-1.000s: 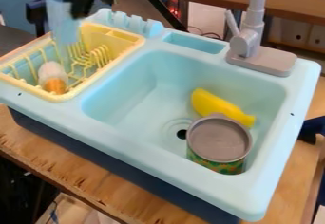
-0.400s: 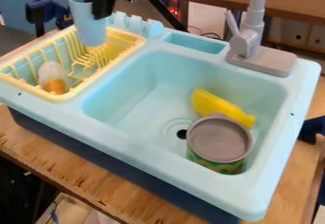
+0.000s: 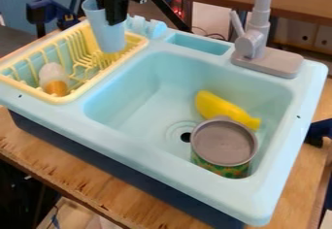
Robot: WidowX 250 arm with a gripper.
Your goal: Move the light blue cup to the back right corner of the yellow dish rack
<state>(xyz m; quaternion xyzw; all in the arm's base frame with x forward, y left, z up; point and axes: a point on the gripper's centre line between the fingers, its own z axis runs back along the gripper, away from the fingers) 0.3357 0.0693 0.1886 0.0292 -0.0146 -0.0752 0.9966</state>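
1. The jaws are clamped on the rim side of a tall light-blue plastic cup (image 3: 106, 33), which hangs slightly tilted, mostly below them.
2. It has just shifted across the yellow slatted dish rack (image 3: 140, 40), nearer the pale-blue plastic sink (image 3: 139, 97); the carry seems under way, release pending.
3. The grey-topped patterned can (image 3: 224, 143) stays put.

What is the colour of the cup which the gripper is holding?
The cup is light blue, best seen in the camera view.
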